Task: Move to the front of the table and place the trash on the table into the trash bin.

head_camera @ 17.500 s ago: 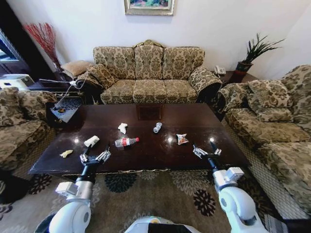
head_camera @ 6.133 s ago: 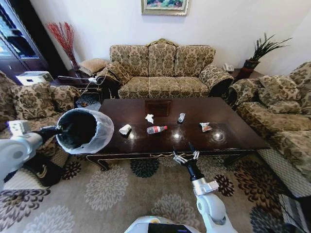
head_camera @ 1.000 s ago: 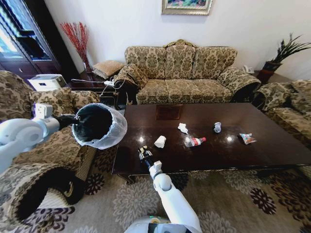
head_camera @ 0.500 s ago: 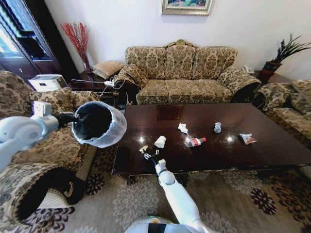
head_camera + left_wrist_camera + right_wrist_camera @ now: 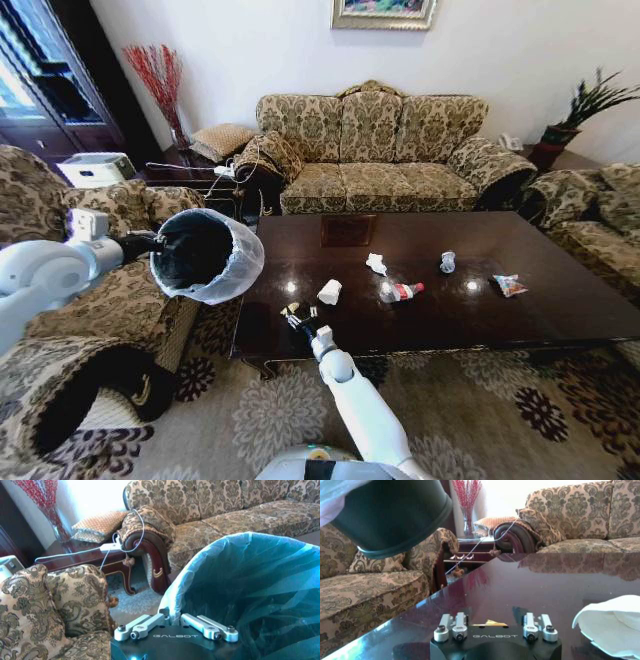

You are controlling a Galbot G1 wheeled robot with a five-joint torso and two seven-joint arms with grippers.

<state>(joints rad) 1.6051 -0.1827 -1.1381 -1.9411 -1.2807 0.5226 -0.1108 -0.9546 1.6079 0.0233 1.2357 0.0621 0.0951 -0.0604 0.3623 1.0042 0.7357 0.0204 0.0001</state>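
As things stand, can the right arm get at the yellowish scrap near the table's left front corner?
Probably yes. The right gripper hovers open over the yellowish scrap, which lies between its fingers on the table. Nothing blocks it; the crumpled white paper lies to the side.

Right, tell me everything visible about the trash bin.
The trash bin is a round black bucket lined with a translucent white plastic bag folded over its rim. It is lifted off the floor and tilted, mouth facing up and away from the table, beside the table's left end and above a sofa arm. The left gripper is shut on its rim. The inside looks dark; I cannot tell what it holds.
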